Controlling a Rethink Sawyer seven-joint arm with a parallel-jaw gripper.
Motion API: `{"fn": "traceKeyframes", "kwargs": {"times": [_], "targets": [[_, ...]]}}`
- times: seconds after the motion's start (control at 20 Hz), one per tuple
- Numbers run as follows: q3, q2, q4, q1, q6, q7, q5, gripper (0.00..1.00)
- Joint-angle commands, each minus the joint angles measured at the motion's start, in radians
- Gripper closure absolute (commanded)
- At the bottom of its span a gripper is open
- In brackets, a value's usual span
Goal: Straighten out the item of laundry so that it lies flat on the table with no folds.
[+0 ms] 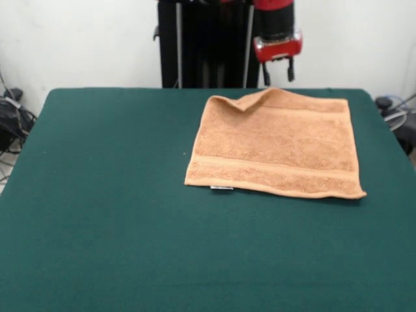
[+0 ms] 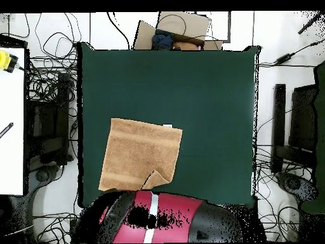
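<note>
The tan-orange towel [image 1: 276,146] lies spread on the right half of the green table [image 1: 97,195], close to the far edge. Its far left corner [image 1: 234,101] is folded over onto the towel, and the rest lies flat. A small white tag [image 1: 221,188] sticks out of the near edge. My gripper [image 1: 278,75] hangs open and empty just above the towel's far edge, clear of the cloth. In the overhead view the towel [image 2: 139,155] lies at the table's [image 2: 209,95] lower left, with the folded corner [image 2: 155,180] next to my red arm [image 2: 159,216], which hides the gripper.
The black pedestal [image 1: 201,42] stands behind the table's far edge. In the overhead view a cardboard box [image 2: 181,28] sits beyond the table's top edge, a white surface [image 2: 11,121] is at the left, and cables lie all round the table.
</note>
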Motion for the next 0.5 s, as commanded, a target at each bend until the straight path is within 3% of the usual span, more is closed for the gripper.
{"fn": "traceKeyframes", "kwargs": {"times": [0.05,0.5], "targets": [[0.042,0.151,-0.242,-0.016,-0.044,0.098,0.014,0.00],[0.024,0.215,-0.280,-0.039,-0.095,0.092,-0.028,0.00]]}}
